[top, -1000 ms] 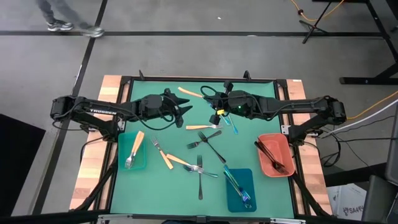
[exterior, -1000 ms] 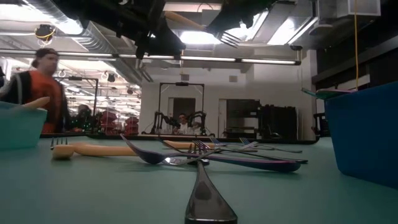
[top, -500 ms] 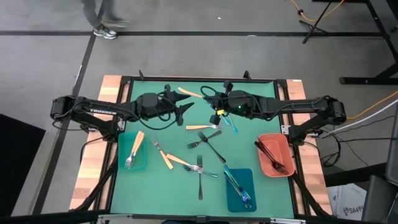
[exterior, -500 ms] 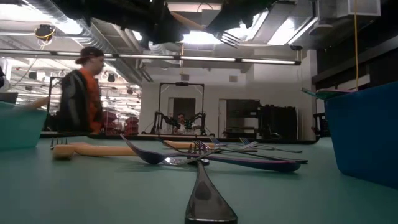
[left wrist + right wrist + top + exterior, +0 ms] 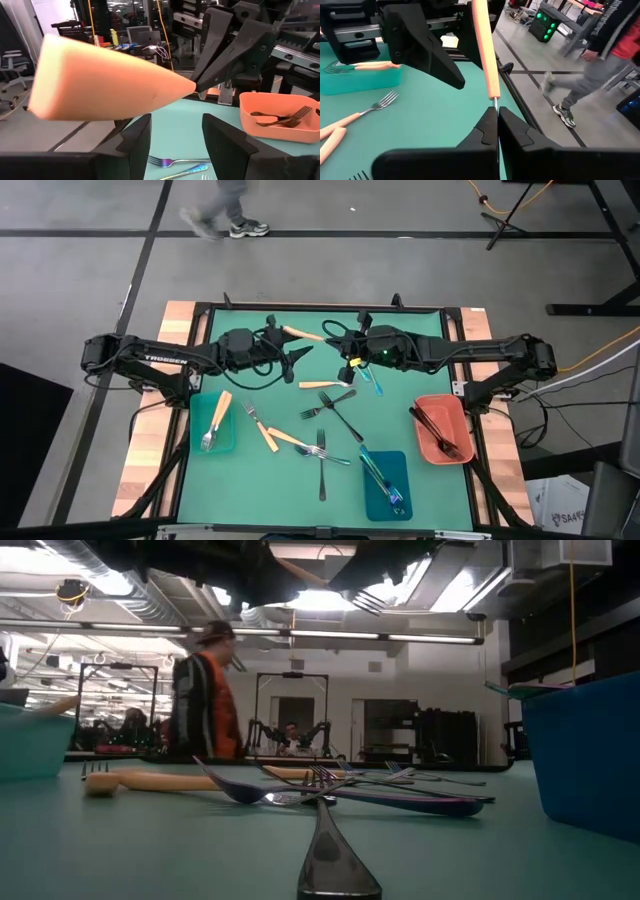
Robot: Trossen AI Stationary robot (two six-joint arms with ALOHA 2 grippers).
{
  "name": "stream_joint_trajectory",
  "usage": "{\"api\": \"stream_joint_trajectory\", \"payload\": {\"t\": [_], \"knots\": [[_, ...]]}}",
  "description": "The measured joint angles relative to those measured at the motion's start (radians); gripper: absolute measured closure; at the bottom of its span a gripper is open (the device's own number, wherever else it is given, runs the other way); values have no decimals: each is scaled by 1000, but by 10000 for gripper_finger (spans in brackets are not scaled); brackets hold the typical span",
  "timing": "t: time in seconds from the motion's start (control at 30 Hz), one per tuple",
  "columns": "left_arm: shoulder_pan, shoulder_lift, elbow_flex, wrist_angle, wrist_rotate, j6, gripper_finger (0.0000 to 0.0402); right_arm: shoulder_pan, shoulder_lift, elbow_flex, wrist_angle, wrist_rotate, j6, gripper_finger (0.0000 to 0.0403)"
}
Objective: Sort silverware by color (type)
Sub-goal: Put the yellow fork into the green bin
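Orange-handled fork [image 5: 302, 332] is held in the air above the desk, right gripper [image 5: 496, 114] fingers pinched on its metal neck; left gripper [image 5: 296, 356] fingers spread wide just beside the handle tip. Both wrist views show that pinch. Fork tilt has shifted slightly; a person [image 5: 205, 690] has walked across behind the desk

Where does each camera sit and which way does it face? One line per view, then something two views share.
High: overhead, straight down on the table; both arms show.
Low: table height, level across a fork into the room; arms overhead.
Left wrist: looks past the left gripper's open fingers at the right gripper.
Right wrist: looks past shut fingers at the left gripper.
Shared: both wrist views show the orange-handled utensil.
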Motion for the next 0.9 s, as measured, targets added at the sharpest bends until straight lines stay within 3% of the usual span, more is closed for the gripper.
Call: {"api": "stream_joint_trajectory", "payload": {"t": [0.9], "knots": [[0, 0, 0, 119, 71, 43, 236, 0, 0, 0, 0, -45, -1, 403]]}}
